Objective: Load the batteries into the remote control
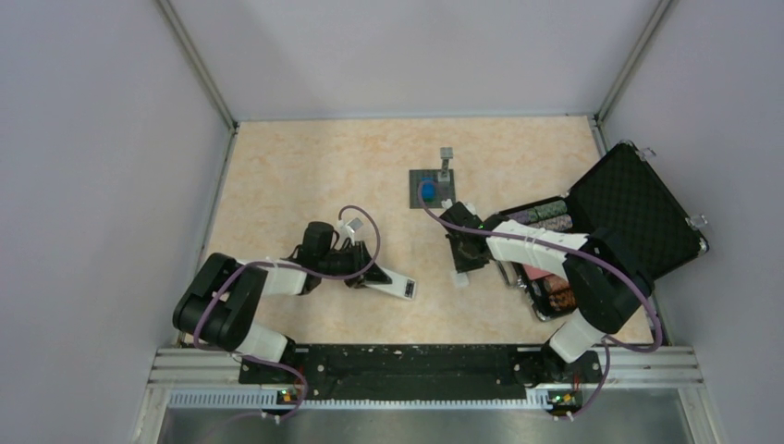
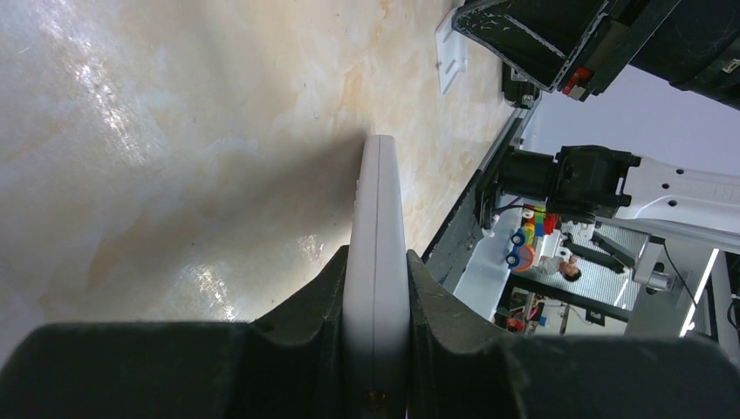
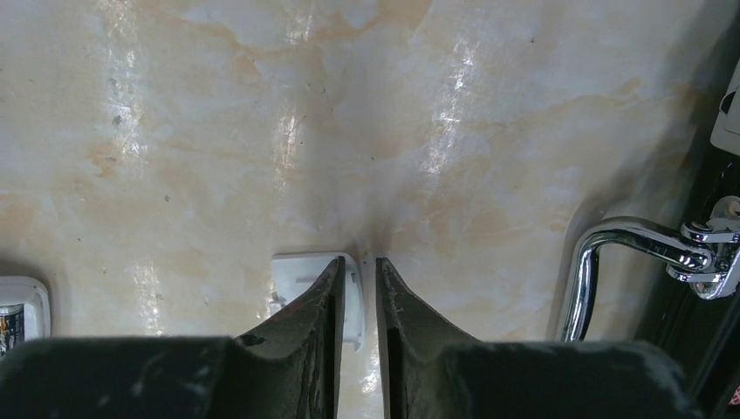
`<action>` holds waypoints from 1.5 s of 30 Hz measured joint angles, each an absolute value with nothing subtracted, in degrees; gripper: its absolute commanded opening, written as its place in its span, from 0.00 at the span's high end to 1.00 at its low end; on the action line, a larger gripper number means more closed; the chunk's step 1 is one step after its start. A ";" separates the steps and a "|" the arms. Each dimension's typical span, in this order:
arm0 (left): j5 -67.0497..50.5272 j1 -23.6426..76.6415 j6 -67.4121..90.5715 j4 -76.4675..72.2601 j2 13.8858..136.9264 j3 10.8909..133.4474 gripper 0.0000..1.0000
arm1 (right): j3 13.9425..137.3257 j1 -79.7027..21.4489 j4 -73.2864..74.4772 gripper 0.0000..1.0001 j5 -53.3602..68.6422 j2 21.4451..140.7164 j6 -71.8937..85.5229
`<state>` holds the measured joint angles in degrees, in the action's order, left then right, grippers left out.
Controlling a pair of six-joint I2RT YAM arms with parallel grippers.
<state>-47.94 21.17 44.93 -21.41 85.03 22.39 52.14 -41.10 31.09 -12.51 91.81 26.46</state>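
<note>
Two claws hang low over the table (image 1: 296, 176). The left claw (image 2: 375, 259) is clamped hard on the remote (image 2: 377, 188). Its fingers (image 2: 305, 301) press the two broad faces at one end, so the left wrist view shows only the narrow side, with a seam down the middle. From the claw the remote runs out to the right and near, ending between the two arms. Whether its free end touches the table I cannot tell.

The right claw (image 3: 359, 266) points down at the table just right of that free end. Its jaws stand almost together, with only a thin slit between them. Under one jaw lies a small white cover (image 3: 301, 278), flat on the table, and one of its edges shows in the slit. Whether the jaws have hold of it I cannot tell.

Just right of the right claw sits an open black case (image 1: 638, 199), its lid leaning back to the far right and chips (image 1: 545, 217) in rows inside. Its chrome handle (image 3: 602, 253) curves up close beside the claw, and the right arm reaches across its near end. Far of the claw, and apart from it, is a grey plate (image 1: 433, 178) carrying a blue block (image 1: 430, 192), with a cable from the right arm looping by it. A battery shows in the free end of the remote, at the left edge of the right wrist view.
</note>
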 measured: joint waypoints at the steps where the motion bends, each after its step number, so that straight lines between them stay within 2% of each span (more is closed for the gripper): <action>1: -47.94 21.17 44.93 -21.52 85.03 22.33 0.99 | 52.14 -41.10 31.03 0.86 -12.43 91.88 26.59; 5: -47.97 21.17 44.93 -22.13 85.38 22.31 1.00 | 52.12 -41.10 30.68 1.00 -11.86 91.88 26.81; 14: -47.79 21.17 44.82 -20.23 84.44 22.57 1.00 | 52.10 -41.10 30.70 1.00 -10.37 91.59 26.70; 22: -45.69 21.17 44.10 -15.70 81.65 23.31 0.98 | 53.87 -40.91 30.59 1.00 -1.37 86.04 26.61; 24: -45.30 21.17 43.88 -15.11 81.06 23.31 0.89 | 54.94 -40.73 29.74 1.00 1.78 84.23 26.61; 28: -44.47 21.17 43.11 -14.31 80.51 23.33 0.79 | 56.58 -40.62 28.36 1.00 6.63 81.62 26.61; 32: -43.57 21.17 42.28 -12.97 79.96 23.59 0.80 | 57.45 -40.60 27.31 1.00 10.11 80.82 26.68; 38: -40.10 21.28 40.40 -9.91 79.83 24.14 0.41 | 57.45 -40.58 26.55 1.00 13.41 80.77 27.29; 45: -31.33 21.43 37.28 -1.83 75.26 25.30 0.21 | 57.45 -40.58 25.43 1.00 15.79 80.75 28.42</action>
